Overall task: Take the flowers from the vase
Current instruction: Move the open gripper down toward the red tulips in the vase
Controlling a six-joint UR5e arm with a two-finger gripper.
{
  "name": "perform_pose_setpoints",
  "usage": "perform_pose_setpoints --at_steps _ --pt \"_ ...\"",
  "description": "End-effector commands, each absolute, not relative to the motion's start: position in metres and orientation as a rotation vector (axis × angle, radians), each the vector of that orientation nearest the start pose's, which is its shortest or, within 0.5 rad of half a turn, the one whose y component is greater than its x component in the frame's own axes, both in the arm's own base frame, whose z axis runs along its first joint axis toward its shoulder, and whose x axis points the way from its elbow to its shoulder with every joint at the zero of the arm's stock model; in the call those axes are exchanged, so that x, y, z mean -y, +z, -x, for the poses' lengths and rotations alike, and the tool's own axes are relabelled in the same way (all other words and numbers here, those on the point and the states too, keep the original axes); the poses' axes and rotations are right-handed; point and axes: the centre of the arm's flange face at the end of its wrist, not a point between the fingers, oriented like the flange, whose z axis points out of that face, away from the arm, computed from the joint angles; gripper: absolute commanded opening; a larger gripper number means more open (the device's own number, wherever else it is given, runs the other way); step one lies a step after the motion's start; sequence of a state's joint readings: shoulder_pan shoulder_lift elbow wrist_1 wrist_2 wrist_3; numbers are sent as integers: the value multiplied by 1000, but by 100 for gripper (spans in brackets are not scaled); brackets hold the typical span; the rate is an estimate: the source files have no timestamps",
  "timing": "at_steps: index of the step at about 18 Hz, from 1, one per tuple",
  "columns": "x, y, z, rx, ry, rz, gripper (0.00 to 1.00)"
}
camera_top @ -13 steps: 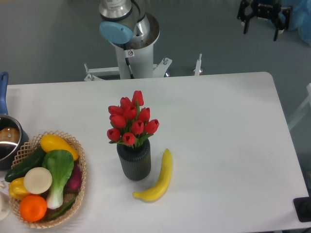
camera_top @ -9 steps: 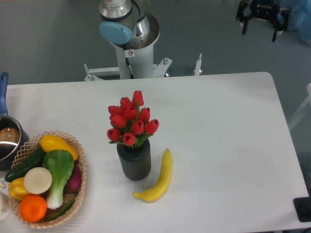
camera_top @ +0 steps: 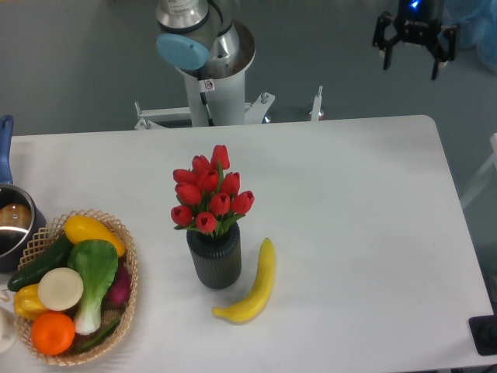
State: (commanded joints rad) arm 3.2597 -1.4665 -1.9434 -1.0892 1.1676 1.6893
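The flowers point(camera_top: 211, 191), a bunch of red tulip buds with green leaves, stand upright in the vase point(camera_top: 214, 258), a short dark ribbed cylinder near the middle of the white table point(camera_top: 357, 217). Their stems are hidden inside the vase. My gripper point(camera_top: 410, 64) hangs at the top right, beyond the table's far edge, far from the flowers. Its fingers are spread apart and nothing is between them.
A yellow banana point(camera_top: 253, 285) lies just right of the vase. A wicker basket point(camera_top: 128, 268) of vegetables and fruit sits at the front left. A steel pot point(camera_top: 12, 225) with a blue handle is at the left edge. The robot base point(camera_top: 206, 58) stands behind the table.
My gripper has shifted slightly left and down at the top right. The flowers, vase and banana have not moved.
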Motion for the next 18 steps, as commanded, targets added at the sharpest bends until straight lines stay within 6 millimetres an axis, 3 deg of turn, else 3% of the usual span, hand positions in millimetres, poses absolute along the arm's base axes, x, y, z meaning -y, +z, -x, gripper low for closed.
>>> perform_pose_setpoints --at_steps 8,11,18 --pt "-142 379 451 103 213 2500 100" --pt "-172 374 443 44 158 2409 100" --pt "-218 340 419 -69 64 2313 100"
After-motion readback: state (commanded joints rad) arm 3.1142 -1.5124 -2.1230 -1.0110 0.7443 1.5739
